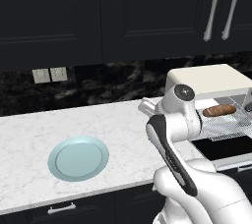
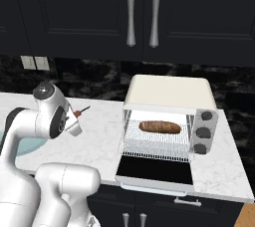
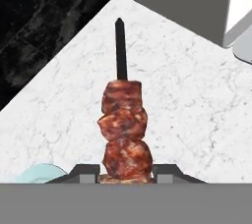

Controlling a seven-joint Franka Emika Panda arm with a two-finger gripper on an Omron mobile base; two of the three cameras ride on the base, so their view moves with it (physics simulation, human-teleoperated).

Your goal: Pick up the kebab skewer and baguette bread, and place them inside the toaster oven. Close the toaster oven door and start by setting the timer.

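Leftmost, a round pale-blue plate (image 1: pixel 78 158) lies flat on the white marble counter (image 1: pixel 29 139). Right of it, above the counter, the gripper (image 3: pixel 126 173) is clenched on the skewer (image 3: pixel 123 125), whose dark stick tip points away from the hand, glossy reddish meat chunks stacked along it. Farther right, the boxy cream oven (image 2: pixel 172 94) has its glass door (image 2: pixel 155 171) dropped flat, and the golden loaf (image 2: pixel 160 127) lies left-to-right on the wire rack (image 2: pixel 157 144)

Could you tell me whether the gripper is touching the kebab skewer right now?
Touching. In the hand view the gripper has its fingers pressed against both sides of the skewer, whose lowest meat chunk sits between them with no gap.
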